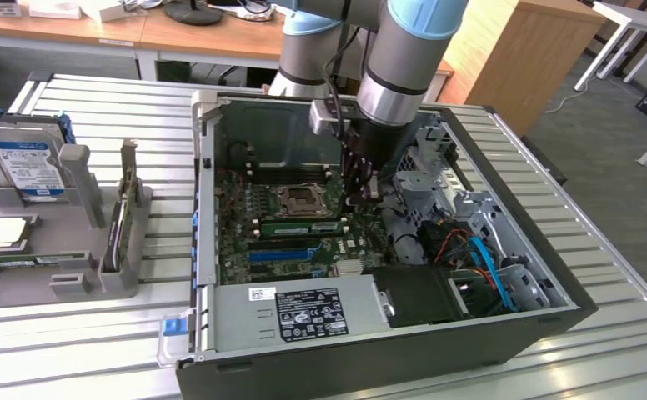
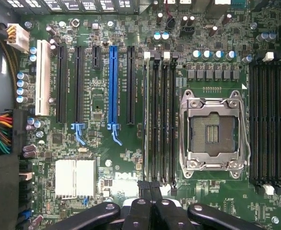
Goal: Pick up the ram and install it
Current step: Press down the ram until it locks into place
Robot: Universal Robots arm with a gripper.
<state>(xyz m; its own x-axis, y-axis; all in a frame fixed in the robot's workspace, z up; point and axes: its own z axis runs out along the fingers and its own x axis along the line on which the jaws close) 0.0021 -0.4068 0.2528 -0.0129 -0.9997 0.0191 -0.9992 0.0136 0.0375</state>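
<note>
**Arm down, gripper closed**

Reaches down from the top centre of the exterior view, silver-and-blue arm (image 1: 396,67) near vertical, wrist pointing straight down. Gripper (image 2: 151,203) at the bottom centre of the wrist view, black fingers (image 2: 140,213) pressed together, closed.

A: The motherboard (image 2: 130,158) is showing dark green, with one slot (image 2: 113,84) glowing bright blue.
B: And the gripper (image 2: 150,211) is looking black, the heatsink (image 2: 75,178) gleaming silver-white.
</note>
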